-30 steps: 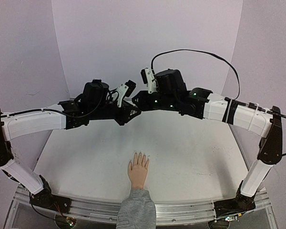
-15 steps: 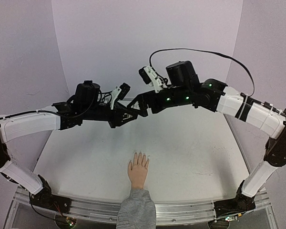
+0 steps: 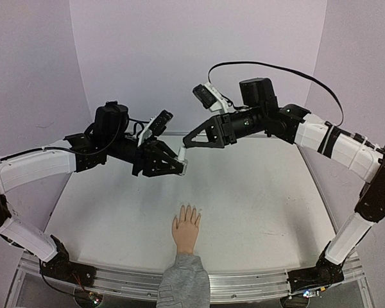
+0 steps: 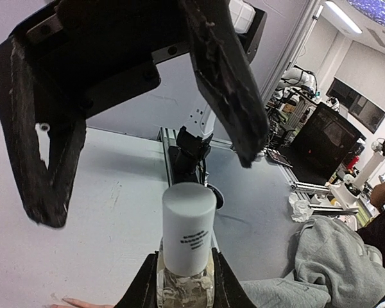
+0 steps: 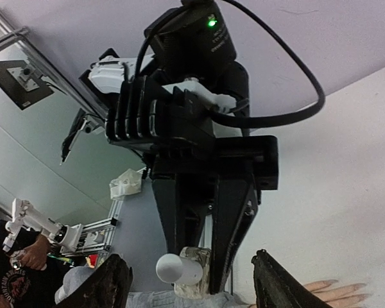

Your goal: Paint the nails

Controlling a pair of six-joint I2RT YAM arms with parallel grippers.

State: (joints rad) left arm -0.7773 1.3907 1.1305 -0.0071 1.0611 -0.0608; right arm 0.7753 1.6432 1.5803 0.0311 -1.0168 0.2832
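Observation:
A small flesh-coloured hand with a grey cuff lies palm down at the table's near edge, its nails tiny and pale at the fingertips. Above and behind it, my left gripper is shut on a small clear bottle with a tall white cap. The cap points toward my right gripper. That gripper is open, its fingers spread wide just past the cap without touching it. In the right wrist view the bottle sits between the left gripper's black fingers.
White table with lilac walls behind and at both sides. A metal rail runs along the near edge with both arm bases. The grey sleeve crosses this rail. A black cable loops above the right arm.
The two grippers were joined high at the back; now they are apart. The right gripper has opened and drawn back right. The left arm has brought the bottle lower and nearer.

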